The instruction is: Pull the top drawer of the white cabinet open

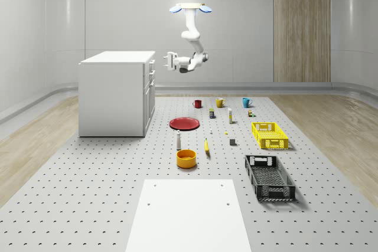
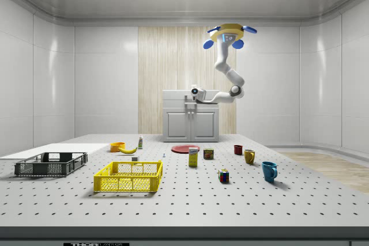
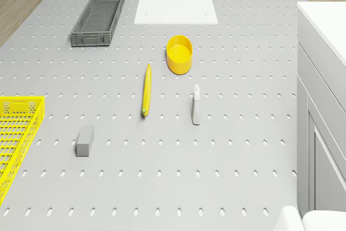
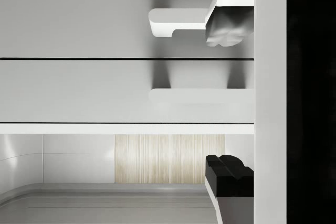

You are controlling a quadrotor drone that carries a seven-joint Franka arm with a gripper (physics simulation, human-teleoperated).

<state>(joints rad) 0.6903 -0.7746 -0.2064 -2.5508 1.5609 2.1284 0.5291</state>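
The fingers (image 4: 228, 27) are spread, the gripper (image 4: 229, 103) just before the top drawer (image 4: 105, 90) handle (image 4: 199, 96) of the cabinet (image 1: 115, 92); the drone (image 1: 190, 9) hovers beside it. Grasping and pulling remain.

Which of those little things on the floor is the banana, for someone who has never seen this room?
Start at the white cabinet and look to the red plate on the perforated floor beside it. Nearer the camera sits an orange bowl; the banana lies just to the whole-scene view's right of it, the sole long, thin yellow thing lying flat.
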